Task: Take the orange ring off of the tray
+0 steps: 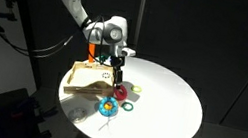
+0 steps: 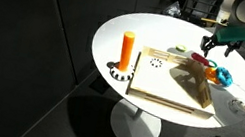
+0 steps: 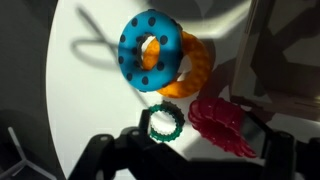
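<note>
The red ring [image 3: 222, 125] is deep red and ridged. It lies off the corner of the tray [image 2: 165, 86], below my right fingertip. It shows in both exterior views [image 1: 108, 106] [image 2: 202, 60]. I cannot tell whether it rests flat on the white table. My gripper [image 3: 185, 150] is open with its fingers wide apart, straddling the red ring and a dark green ring [image 3: 163, 122]. It hangs just above them in both exterior views [image 1: 117, 77] [image 2: 213, 49]. The tray also shows in an exterior view [image 1: 85, 73].
A blue dotted ring [image 3: 150, 50] lies on a yellow-orange ring [image 3: 197, 68] just beyond the green one. A thin pale-yellow ring [image 1: 138, 88] lies farther out. An upright orange peg [image 2: 127, 47] stands at the tray's corner. The round white table [image 1: 174, 103] drops off all round.
</note>
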You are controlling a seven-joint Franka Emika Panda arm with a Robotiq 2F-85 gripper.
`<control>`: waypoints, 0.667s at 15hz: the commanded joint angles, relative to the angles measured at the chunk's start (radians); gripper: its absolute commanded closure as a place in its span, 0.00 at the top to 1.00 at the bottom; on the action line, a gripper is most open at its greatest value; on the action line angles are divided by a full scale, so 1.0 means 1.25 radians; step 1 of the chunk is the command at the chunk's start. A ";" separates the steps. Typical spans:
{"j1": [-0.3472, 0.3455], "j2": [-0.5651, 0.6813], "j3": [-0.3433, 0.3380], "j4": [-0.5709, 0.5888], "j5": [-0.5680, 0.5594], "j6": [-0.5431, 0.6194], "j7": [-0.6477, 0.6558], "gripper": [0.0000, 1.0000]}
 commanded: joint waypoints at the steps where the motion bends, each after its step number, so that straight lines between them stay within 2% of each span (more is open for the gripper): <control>1: -0.034 -0.043 0.045 -0.023 0.027 -0.024 -0.025 1.00; 6: -0.078 -0.082 0.111 -0.025 0.134 -0.065 -0.132 1.00; 10: -0.092 -0.131 0.140 -0.018 0.197 -0.143 -0.214 1.00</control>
